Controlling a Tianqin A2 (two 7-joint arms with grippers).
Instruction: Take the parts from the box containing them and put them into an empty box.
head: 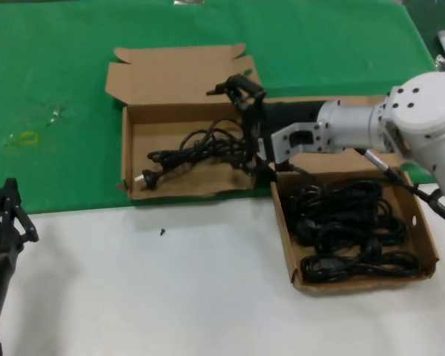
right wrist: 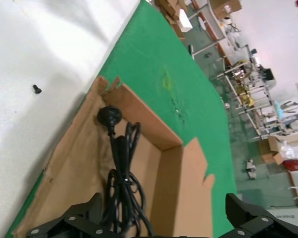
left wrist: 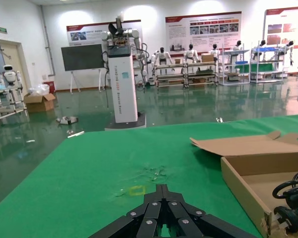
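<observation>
Fingers of the right gripper [head: 245,126] spread wide apart, seen in the right wrist view as two black linked fingertips [right wrist: 69,223] at opposite edges of the frame with nothing pinched between them. Reaching in from the robot's right on a silver-white arm [head: 371,126], forearm laid nearly level across the near rim of the right-hand carton's lid, wrist pointed toward the robot's left and hanging over the right end of the shallow brown cardboard carton with the notched tuck flap [head: 133,119]. Inside that carton, one black rubber power cord in a loose coil [head: 204,148] — plug with the pale face [head: 142,178] lying toward the near left corner, the coil itself bunched just below the open gripper, apart from the fingers as far as can be told. Just beside it on the robot's right, a second shallow brown cardboard carton [head: 430,237] on the white tabletop [head: 170,297], packed with several more black coiled cords [head: 348,230]. Green mat [head: 59,74] under the far carton. Left gripper [head: 7,215] parked low at the robot's left over the white surface, well apart from both cartons — fingers [left wrist: 154,210] pressed together to a point in the left wrist view. Small black speck [head: 162,232] on the white surface near the left carton's front wall.
</observation>
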